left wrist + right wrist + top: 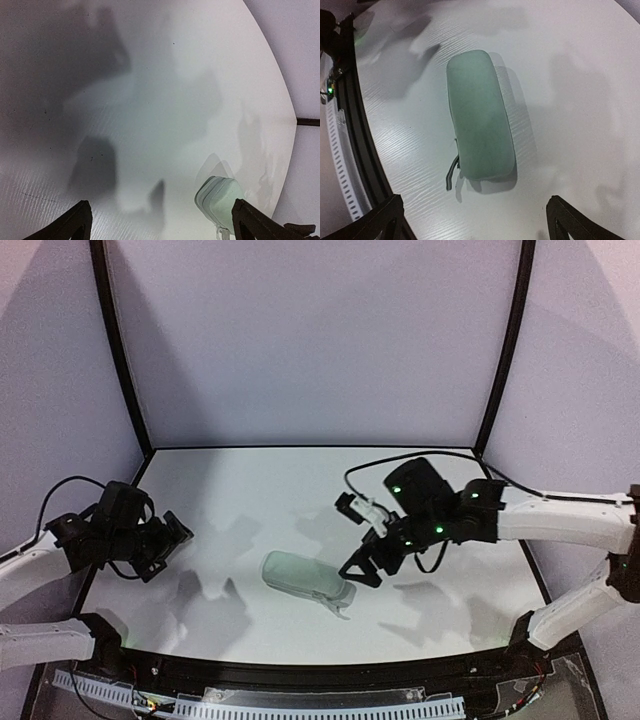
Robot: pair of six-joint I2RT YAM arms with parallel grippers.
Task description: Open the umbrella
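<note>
The umbrella is showing, folded up. It is a pale green rounded-oblong shape lying on the bench (230,480), just below the middle of the top view. The right hand (362,572) is hovering just beside the umbrella's right end, fingers spread wide and holding nothing. In its wrist view the umbrella is lying lengthwise above the gap between the two fingertips, with a short strap (452,172) sticking out at its lower left. The left hand (168,548) is hanging at the left edge of the top view, well apart from the umbrella, likewise spread and empty.

To do this step well, the right hand is likely needing to come straight down across the umbrella's narrow width near one end. The left should be coming in for the other end, so the umbrella is not sliding on the smooth bench. No brand, label or writing is showing on anything.
</note>
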